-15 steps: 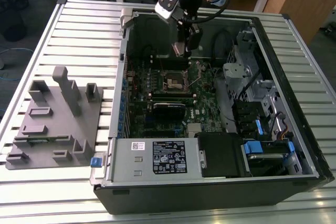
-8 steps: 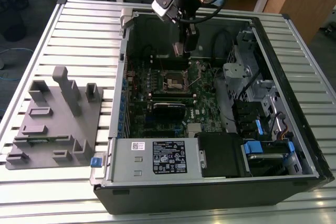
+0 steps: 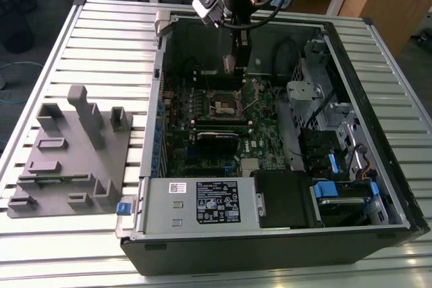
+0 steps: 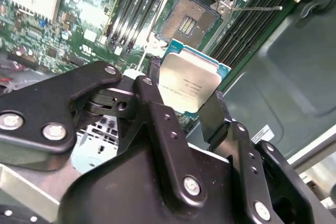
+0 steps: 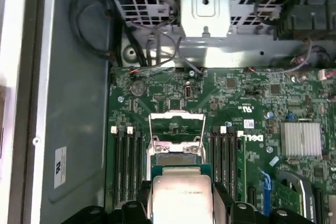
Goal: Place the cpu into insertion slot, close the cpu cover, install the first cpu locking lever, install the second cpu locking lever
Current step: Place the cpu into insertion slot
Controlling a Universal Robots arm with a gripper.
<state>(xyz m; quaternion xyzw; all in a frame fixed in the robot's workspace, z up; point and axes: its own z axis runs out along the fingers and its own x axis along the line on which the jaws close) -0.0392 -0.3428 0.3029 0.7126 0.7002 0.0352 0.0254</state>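
Exterior view: the large black open computer case (image 3: 270, 261) lies on the slatted metal table (image 3: 101, 38), and my arm's black gripper (image 3: 229, 65) hangs inside it above the green circuit board (image 3: 263, 143). In the second wrist view its 2 black fingers (image 4: 149, 95) clamp opposite edges of the small square cpu with its dull grey metal top (image 4: 188, 84), held in the air near the dark-framed square insertion slot (image 4: 189, 22), not touching it. In the first wrist view the thin silver cpu cover frame (image 5: 176, 127) stands flipped up. I judge 0 of 4 steps finished: seating, cover and the 2 thin wire locking levers (image 4: 257, 8) all remain.
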